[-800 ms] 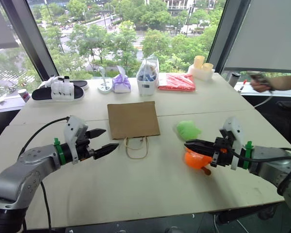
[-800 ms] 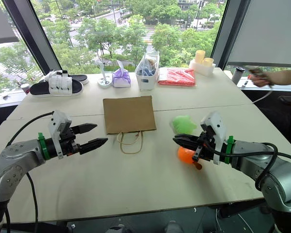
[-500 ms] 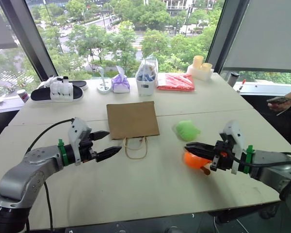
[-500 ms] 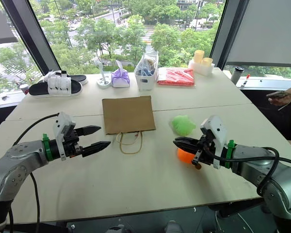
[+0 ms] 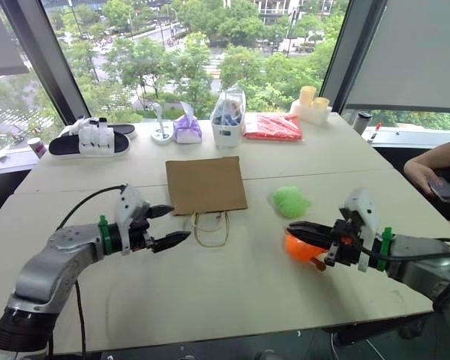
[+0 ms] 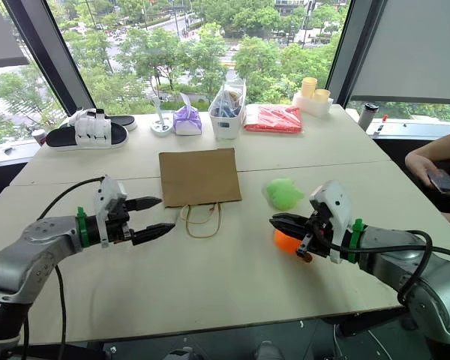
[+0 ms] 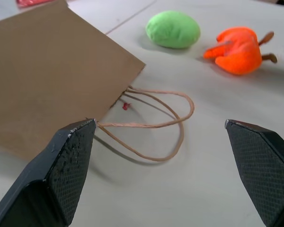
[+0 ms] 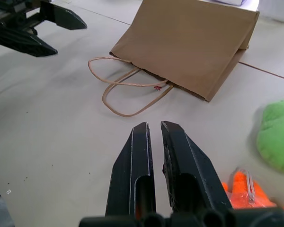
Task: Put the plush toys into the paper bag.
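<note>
The paper bag (image 5: 206, 184) lies flat in the middle of the table (image 5: 210, 285), its mouth and thin cord handles (image 5: 211, 227) turned toward the robot. Everything else is placed from it.

Far to the left of the bag, by the window, a pair of black sandals with white straps (image 5: 89, 140) sits at the table's back edge. Nearer, left of the bag's handles and just short of them, the left gripper (image 5: 170, 225) hovers above the table with its two black fingers spread wide and nothing between them.

Behind the bag, along the window side, stand a purple pouch (image 5: 187, 128), a clear plastic bag with blue contents (image 5: 228, 118) and, further right, a flat red packet (image 5: 274, 127).

To the right of the bag, the light green plush toy (image 5: 291, 201) rests on the table, apart from the bag's edge. Just beside it, nearer the robot, lies the orange plush toy (image 5: 303, 247), also on the table. The right gripper (image 5: 294, 230) reaches over the orange toy, pointing toward the bag's handles, its fingers pressed almost together and gripping nothing.

At the far right edge, a person's hand (image 5: 435, 176) holds a dark phone.
</note>
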Tool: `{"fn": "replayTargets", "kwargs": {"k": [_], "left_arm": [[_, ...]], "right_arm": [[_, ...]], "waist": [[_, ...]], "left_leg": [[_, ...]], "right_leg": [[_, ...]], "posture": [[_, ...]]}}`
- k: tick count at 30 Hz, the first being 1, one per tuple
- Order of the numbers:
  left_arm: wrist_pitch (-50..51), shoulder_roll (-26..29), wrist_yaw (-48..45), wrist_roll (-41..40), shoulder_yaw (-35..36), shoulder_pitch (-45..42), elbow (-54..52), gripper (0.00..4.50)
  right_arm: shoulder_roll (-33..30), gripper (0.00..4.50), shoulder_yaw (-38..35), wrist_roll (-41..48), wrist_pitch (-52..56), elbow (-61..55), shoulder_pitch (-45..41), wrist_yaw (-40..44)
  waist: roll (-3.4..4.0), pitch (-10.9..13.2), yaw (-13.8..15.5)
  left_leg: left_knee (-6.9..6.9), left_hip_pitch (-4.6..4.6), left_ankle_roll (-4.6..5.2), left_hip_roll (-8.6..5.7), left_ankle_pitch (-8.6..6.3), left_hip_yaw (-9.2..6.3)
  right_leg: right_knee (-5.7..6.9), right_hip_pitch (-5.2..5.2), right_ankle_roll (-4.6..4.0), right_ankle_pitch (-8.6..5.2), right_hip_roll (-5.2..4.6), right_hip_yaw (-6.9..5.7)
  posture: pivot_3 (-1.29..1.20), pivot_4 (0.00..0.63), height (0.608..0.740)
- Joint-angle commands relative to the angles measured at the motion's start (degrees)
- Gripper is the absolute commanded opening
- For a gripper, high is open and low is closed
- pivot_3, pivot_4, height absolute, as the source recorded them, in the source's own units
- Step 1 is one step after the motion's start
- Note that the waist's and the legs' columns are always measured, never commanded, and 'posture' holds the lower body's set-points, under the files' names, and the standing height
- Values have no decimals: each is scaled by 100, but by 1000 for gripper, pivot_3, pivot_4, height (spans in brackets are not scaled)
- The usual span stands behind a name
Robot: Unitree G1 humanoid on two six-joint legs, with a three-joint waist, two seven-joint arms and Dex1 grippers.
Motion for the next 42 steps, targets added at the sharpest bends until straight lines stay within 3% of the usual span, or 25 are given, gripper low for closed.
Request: {"fn": "replayTargets", "kwargs": {"k": [1,10,18,21,27,28,29,33,36,42], "left_arm": [[-1406,81,-376,771,-190,-264,410,4478],[-4662,-337,-800,2310,-1005,-1077,2316,4478],[-6313,-850,-520,3206,-1501,-1965,4178,4478],[-6717,-923,-303,3424,-1536,-2213,4709,3665],[-7097,-902,-40,3729,-1545,-2508,5372,675],[-7133,-898,-45,3726,-1537,-2529,5426,174],[-7073,-909,-72,3659,-1498,-2547,5421,80],[-6597,-999,-330,3230,-1354,-2517,5161,80],[-4970,-1317,-600,2159,-1069,-2544,4076,80],[-2955,-1341,-757,1279,-849,-2512,2572,80]], "right_arm": [[44,368,-87,-5,-86,-279,98,-143],[194,368,-3,-168,-189,-525,347,-493],[324,368,12,-227,-239,-679,474,-753],[340,368,1,-233,-234,-706,480,-804],[357,368,65,-279,-258,-705,459,-842],[365,368,90,-293,-264,-701,443,-847],[408,368,159,-306,-270,-677,388,-866],[611,368,492,-470,-337,-598,267,-975],[1407,368,1630,-1388,-751,8,-105,-1522],[2702,368,2728,-2498,-1397,1463,-1008,-1917]], "waist": [[0,0,0],[0,-1,11],[-1,-1,9],[-1,-1,0],[-1,-1,-6],[-1,-1,-6],[-1,-1,-7],[-1,-1,-10],[-6,-1,-26],[-2,-2,-83]], "left_leg": [[0,0,0,0,0,0],[-1,-2,0,0,0,0],[3,-3,0,-3,0,-1],[3,-4,1,-4,0,-1],[3,-2,2,-4,-1,-2],[3,-2,2,-4,-1,-2],[3,-3,2,-4,-1,-2],[3,-2,2,-4,0,-4],[7,-2,2,-3,0,-6],[9,1,1,-4,0,-7]], "right_leg": [[0,0,0,0,0,0],[-3,0,6,4,-3,0],[-1,-1,19,11,-2,-1],[0,-1,20,12,-2,-1],[5,-2,21,12,0,-1],[5,-2,21,12,0,-1],[5,-2,21,12,0,-1],[8,-2,21,12,1,-2],[10,-2,22,12,1,-3],[22,-8,21,13,4,-1]], "posture": [[0,150,740],[0,150,740],[0,150,740],[0,150,740],[0,150,740],[0,150,740],[0,150,740],[0,150,740],[0,150,740],[0,150,740]]}}
